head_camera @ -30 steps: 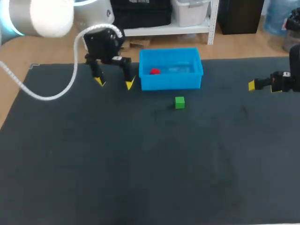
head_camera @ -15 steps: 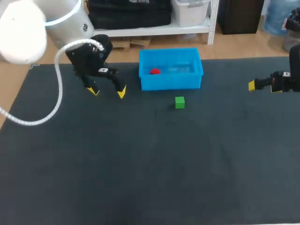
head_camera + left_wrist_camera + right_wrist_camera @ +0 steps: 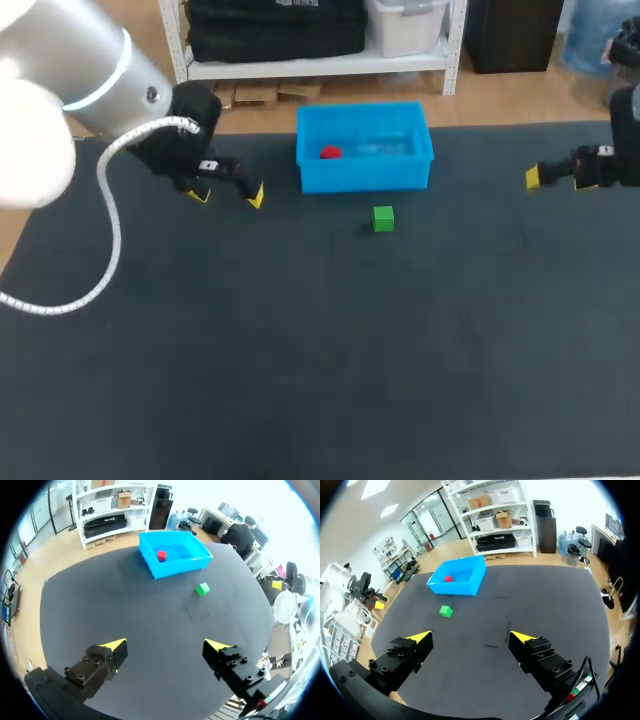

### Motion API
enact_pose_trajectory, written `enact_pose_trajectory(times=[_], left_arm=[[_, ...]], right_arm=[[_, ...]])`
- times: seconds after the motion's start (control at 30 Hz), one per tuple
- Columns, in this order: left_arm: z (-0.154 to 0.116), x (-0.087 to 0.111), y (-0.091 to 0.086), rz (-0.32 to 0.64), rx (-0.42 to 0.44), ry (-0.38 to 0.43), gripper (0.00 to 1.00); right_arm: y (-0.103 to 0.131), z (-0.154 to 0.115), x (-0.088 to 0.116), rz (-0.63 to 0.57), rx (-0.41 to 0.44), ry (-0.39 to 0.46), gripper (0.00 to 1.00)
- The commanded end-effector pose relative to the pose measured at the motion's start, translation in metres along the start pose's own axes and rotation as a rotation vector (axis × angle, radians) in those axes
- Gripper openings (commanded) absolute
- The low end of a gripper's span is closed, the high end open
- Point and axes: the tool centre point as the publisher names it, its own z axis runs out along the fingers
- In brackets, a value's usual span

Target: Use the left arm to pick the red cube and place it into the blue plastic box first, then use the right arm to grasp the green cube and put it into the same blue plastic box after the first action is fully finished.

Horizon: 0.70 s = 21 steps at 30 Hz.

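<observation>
The left pincer (image 3: 228,195) stands wide open and holds nothing. In the head view it sits in the upper left of the frame, yellow tips pointing down at the dark matte tabletop (image 3: 320,350). It hangs from the silver left arm (image 3: 90,60), which enters from the upper-left corner with a white cable (image 3: 105,215) looping beside it. In the left wrist view the same pincer (image 3: 166,645) shows its two fingers spread far apart, with only bare tabletop between them.

The right pincer (image 3: 535,178) is at the right edge of the head view, in the upper part of the frame, well apart from everything else. Both yellow tips show there. In the right wrist view this pincer (image 3: 470,636) is also spread wide and empty.

The small green cube (image 3: 383,218) (image 3: 202,589) lies on the tabletop a little right of centre in the upper half of the head view, just in front of the box and not touching it. From each wrist it appears well ahead of the fingers (image 3: 445,611).

Beyond it stands the blue rectangular plastic box (image 3: 365,176), near the far edge of the tabletop. The small red cube (image 3: 330,153) rests inside it, toward its left end. Both wrist views show the box (image 3: 177,566) (image 3: 455,588) with the red cube (image 3: 161,555) (image 3: 448,578) inside.
</observation>
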Motion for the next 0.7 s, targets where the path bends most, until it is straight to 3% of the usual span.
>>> enact_pose_trajectory(times=[0.03, 0.23, 0.4, 0.53, 0.7], left_arm=[[-0.001, 0.005, 0.0, -0.001, 0.001, -0.095, 1.0], [-0.001, 0.005, 0.0, -0.001, 0.001, -0.095, 1.0], [-0.001, 0.005, 0.0, -0.001, 0.001, -0.095, 1.0], [-0.001, 0.005, 0.0, -0.001, 0.001, -0.095, 1.0], [-0.001, 0.005, 0.0, -0.001, 0.001, -0.095, 1.0]], right_arm=[[0.014, 0.008, -0.013, -0.009, 0.16, 0.071, 1.0], [0.027, 0.029, -0.02, -0.018, 0.313, 0.204, 1.0], [0.038, 0.048, -0.024, 0.002, 0.432, 0.261, 1.0], [0.05, 0.061, -0.026, 0.0, 0.485, 0.284, 1.0], [0.052, 0.064, -0.026, -0.019, 0.476, 0.286, 1.0]])
